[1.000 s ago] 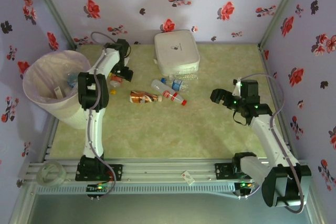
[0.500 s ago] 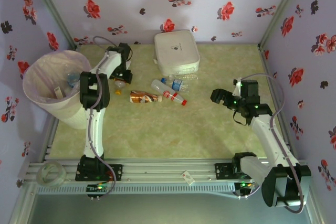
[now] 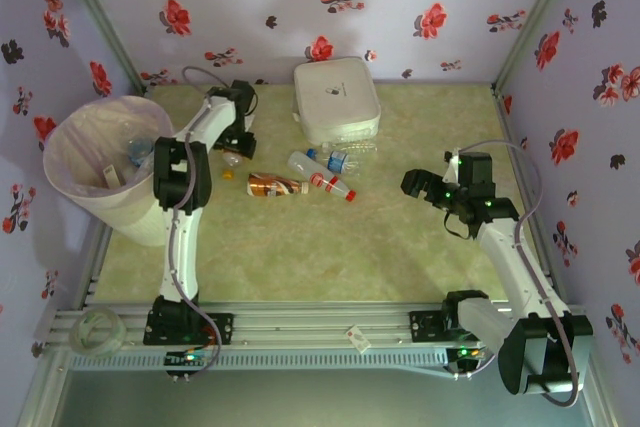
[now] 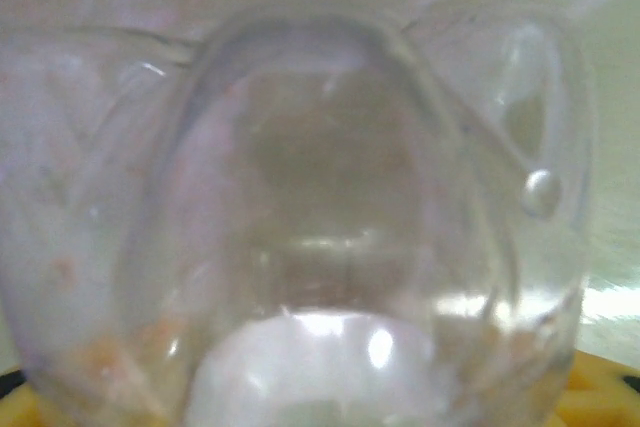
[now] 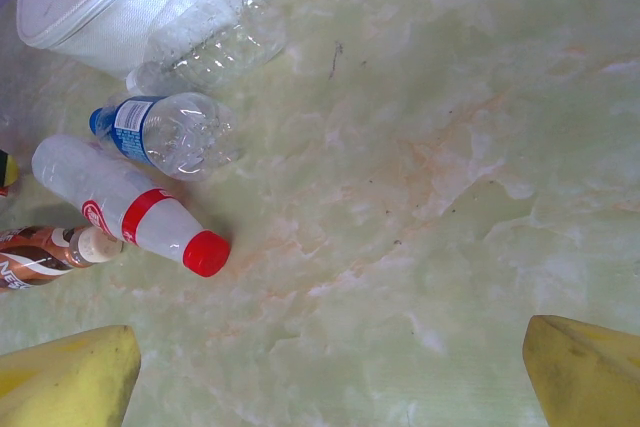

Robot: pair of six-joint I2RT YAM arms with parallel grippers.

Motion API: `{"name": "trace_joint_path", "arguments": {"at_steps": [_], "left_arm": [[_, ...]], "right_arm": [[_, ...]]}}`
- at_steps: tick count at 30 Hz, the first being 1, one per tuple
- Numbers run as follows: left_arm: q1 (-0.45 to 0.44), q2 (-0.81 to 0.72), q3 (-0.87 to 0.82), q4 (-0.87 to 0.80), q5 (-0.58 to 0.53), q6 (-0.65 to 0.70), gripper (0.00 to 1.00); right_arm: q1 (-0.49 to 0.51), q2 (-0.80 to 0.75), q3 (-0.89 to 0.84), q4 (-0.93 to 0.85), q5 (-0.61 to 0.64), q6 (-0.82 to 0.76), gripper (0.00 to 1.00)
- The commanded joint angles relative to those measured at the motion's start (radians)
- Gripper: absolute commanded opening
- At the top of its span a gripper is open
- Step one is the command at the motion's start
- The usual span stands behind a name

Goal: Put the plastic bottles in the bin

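Part-way through the clear-up: the right gripper hangs over bare desk, its yellow fingers spread as wide as they go and holding nothing. To its left, at mid-desk, four bottles lie on their sides in a loose cluster, waiting to be collected: a brown-wrapped bottle, a red-capped bottle beside it, a blue-capped bottle behind that, and a crushed clear bottle pressed against the white box at the far edge. To their left, the left gripper reaches down to the desk; in its wrist view a clear bottle sits between the yellow fingers, which appear drawn in around it, so this one looks grasped but not yet carried over. At the desk's left edge stands the bin, with a few bottles already lying in its liner. By this showing, several are in, one is in hand and at least four remain.
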Motion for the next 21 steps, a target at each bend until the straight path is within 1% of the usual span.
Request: {"name": "trace_joint_path", "arguments": {"at_steps": [1, 8, 11, 13, 15, 21], "left_arm": [[-0.037, -0.1, 0.092, -0.066, 0.02, -0.009, 0.48], [-0.099, -0.13, 0.288, -0.169, 0.035, -0.008, 0.4], [-0.118, -0.147, 0.361, -0.205, 0.036, -0.009, 0.36], [-0.125, -0.173, 0.388, -0.217, 0.036, -0.009, 0.28], [-0.131, -0.206, 0.4, -0.22, 0.036, -0.009, 0.22], [-0.134, -0.31, 0.424, -0.244, 0.032, -0.009, 0.11]], "right_arm": [[-0.007, -0.005, -0.004, 0.0, 0.008, -0.017, 0.99], [-0.008, -0.005, -0.005, 0.002, 0.007, -0.014, 0.99], [-0.007, -0.005, -0.005, 0.002, 0.007, -0.014, 0.99], [-0.007, -0.007, -0.005, 0.0, 0.008, -0.013, 0.99], [-0.007, -0.006, -0.005, 0.001, 0.008, -0.017, 0.99], [-0.007, -0.002, 0.0, 0.005, 0.005, -0.016, 0.99]]}}
